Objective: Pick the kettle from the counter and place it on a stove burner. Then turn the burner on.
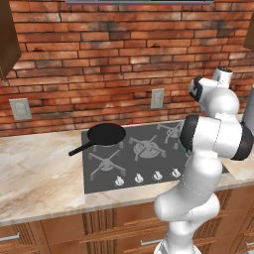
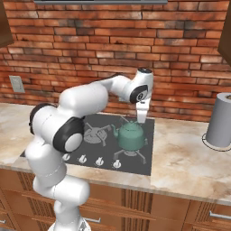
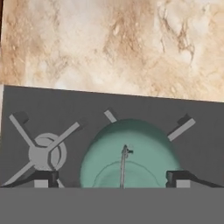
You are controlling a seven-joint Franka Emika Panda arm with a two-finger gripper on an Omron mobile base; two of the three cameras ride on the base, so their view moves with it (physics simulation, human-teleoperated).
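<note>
The kettle sits on a burner directly below the end effector, whose fingers stand wide, one on each side of the thin handle, gripping nothing. Lifting away crooked could snag that handle and tip or drag the kettle off the burner. The knobs lie toward the table edge; reaching for them could brush the kettle. The right base view shows the kettle's spout and the grey paper towel roll; the left base view shows the pan instead.
</note>
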